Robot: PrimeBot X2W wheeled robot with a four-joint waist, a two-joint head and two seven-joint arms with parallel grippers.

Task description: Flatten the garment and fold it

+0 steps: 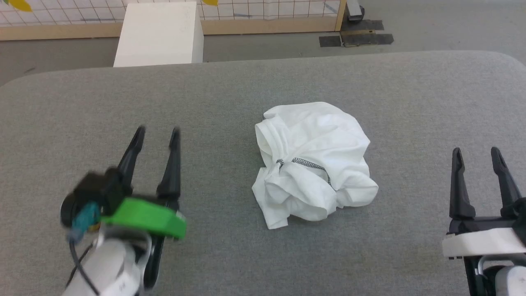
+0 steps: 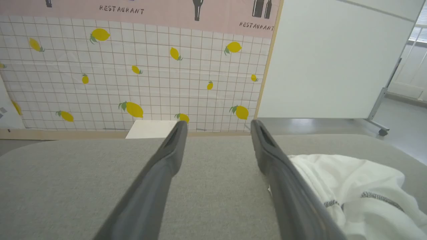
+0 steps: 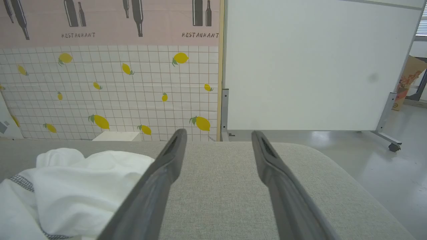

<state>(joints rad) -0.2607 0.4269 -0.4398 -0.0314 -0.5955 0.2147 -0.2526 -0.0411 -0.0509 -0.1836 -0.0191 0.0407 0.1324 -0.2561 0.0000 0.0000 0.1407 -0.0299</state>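
The work surface is a big grey fabric-covered table with rounded corners and a felt-like weave, and it takes up most of the head view. The shirt sits crumpled in a lump around mid-table, a bit right of centre, not flattened at all. A line of dark zigzag stitching runs across the bunched-up front.

The left gripper hangs over bare table to the shirt's left, fingers spread apart with nothing between them, clear of the fabric. It looks a little blurry and has a green piece on the wrist. The right gripper is down at the lower right, also spread wide and empty, well apart from the shirt.

Room-wise, past the table's far edge a white box stands on the grey floor, in front of a wooden baseboard. The wall behind is a white grid pattern dotted with yellow lemons, topped by a pink strip with bottle silhouettes and the word "RESTAURANT". Right of that is a plain white board on a metal leg with a caster, and a cardboard box peeks out beyond it. A few dark mats lie on the floor near the board's foot.
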